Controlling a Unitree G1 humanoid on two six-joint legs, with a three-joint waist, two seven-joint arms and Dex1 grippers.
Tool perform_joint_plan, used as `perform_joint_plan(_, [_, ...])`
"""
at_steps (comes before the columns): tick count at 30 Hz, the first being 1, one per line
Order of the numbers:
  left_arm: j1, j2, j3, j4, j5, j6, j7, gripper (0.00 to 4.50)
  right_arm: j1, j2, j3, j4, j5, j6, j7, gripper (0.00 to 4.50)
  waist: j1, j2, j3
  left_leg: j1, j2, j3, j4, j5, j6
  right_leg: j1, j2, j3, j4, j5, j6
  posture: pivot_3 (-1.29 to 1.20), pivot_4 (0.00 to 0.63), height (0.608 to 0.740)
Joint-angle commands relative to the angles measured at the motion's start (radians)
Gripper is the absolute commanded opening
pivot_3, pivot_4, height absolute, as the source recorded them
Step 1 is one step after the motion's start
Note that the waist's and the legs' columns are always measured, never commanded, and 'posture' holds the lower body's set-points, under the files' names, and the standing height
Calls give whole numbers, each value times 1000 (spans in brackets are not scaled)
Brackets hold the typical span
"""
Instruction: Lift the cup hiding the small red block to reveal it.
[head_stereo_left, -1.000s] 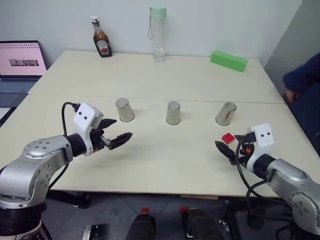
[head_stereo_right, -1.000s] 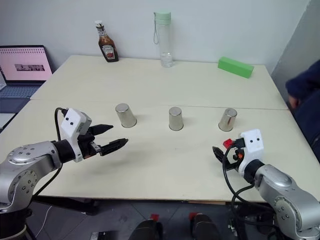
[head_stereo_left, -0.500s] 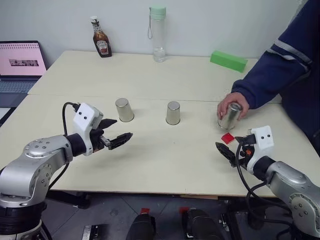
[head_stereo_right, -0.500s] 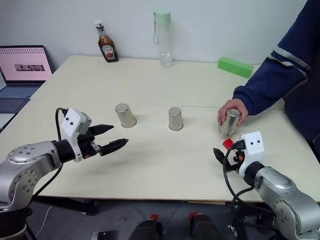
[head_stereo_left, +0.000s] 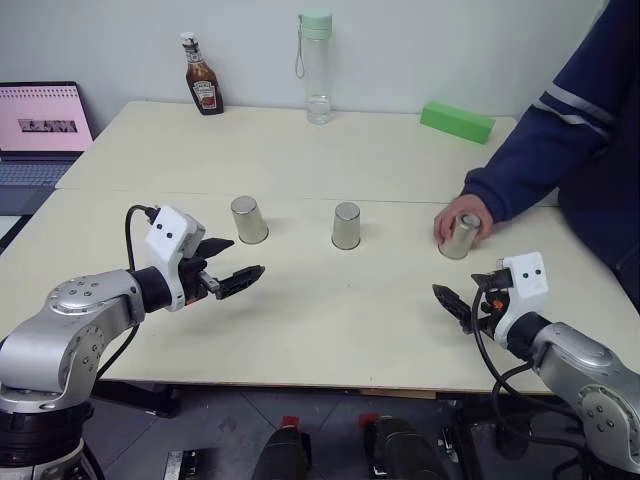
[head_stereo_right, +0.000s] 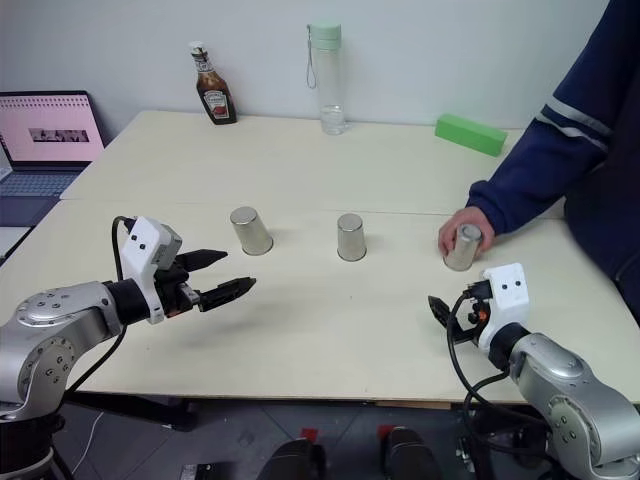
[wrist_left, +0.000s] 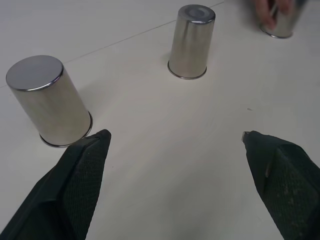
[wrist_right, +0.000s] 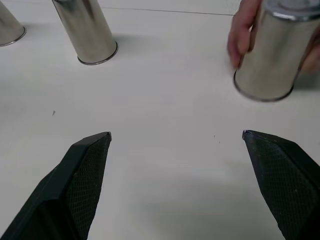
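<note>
Both grippers are held spread wide and empty above the table, the right gripper nearest the right-hand silver cup, which is seen upside down, covered by a person's hand, just ahead of those fingers. The left gripper is kept beside the left cup. No small red block is seen; presumably it is hidden under the right-hand cup

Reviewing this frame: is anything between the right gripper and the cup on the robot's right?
No. A person's hand is wrapped around the right-hand cup, covering its far side and flanks. The table between the open right gripper and that cup is bare, but the hand blocks a grasp.
</note>
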Motion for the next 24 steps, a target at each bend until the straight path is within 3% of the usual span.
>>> perform_joint_plan(1, [-20, 13, 1, -10, -3, -23, -6, 4500, -7, -11, -16, -20, 1, -20, 1, 4471, 0, 0, 0, 0, 0, 0, 0, 0, 0, 0, 0, 0, 0, 0, 0, 0, 150, 740])
perform_joint_plan(24, [-68, 17, -23, 0, 3, -36, -6, 4500, -1, -12, -2, -2, -21, -60, 11, 4471, 0, 0, 0, 0, 0, 0, 0, 0, 0, 0, 0, 0, 0, 0, 0, 0, 150, 740])
